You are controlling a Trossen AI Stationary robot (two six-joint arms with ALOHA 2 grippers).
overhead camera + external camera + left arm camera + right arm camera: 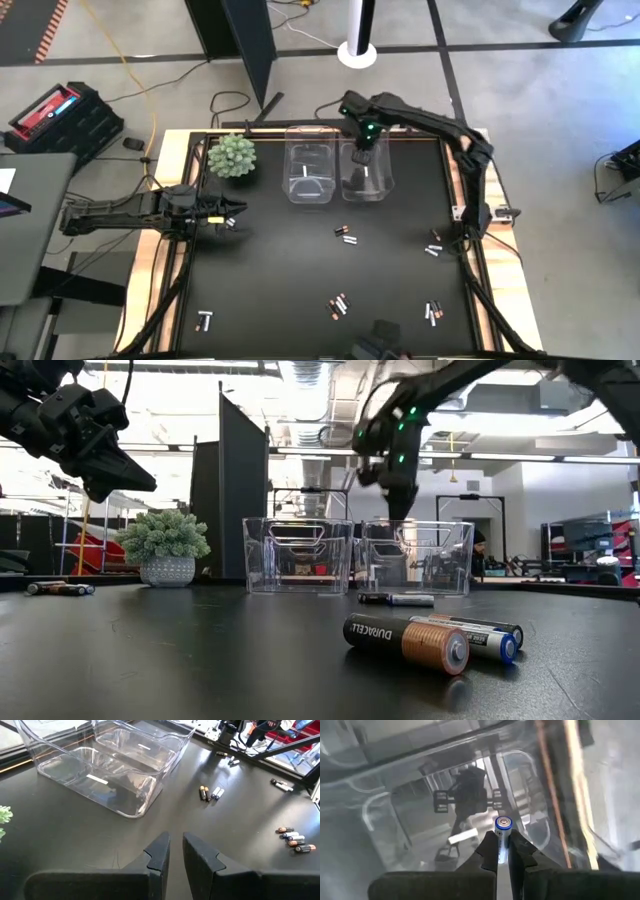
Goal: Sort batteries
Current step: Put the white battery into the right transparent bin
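Observation:
Two clear bins stand side by side at the far middle of the black mat, the left bin (308, 172) and the right bin (368, 180). My right gripper (502, 842) hangs above the right bin, shut on a white-and-blue battery (503, 831). Loose batteries lie on their sides in small groups: near the middle (345, 236), at the right (433, 248), and along the near side (338, 305), (433, 313), (204, 320). My left gripper (172, 851) waits above the mat's left edge, with a narrow gap between its fingers and nothing in it. My right gripper pinches the battery's round sides (502, 845) between its two fingers. The fingers come from above, pointing steeply down, and the battery lies across them. Its silver end (503, 823) sticks out from between the fingertips. The battery is lifted clear, over the right bin (420, 795).
A small potted plant (232, 156) stands at the far left, beside the left bin. A wooden frame (172, 200) borders the mat. In the low view a black-and-copper battery (405, 641) and a blue-tipped one (484, 637) lie near the camera. The mat's middle has a few loose batteries on it.

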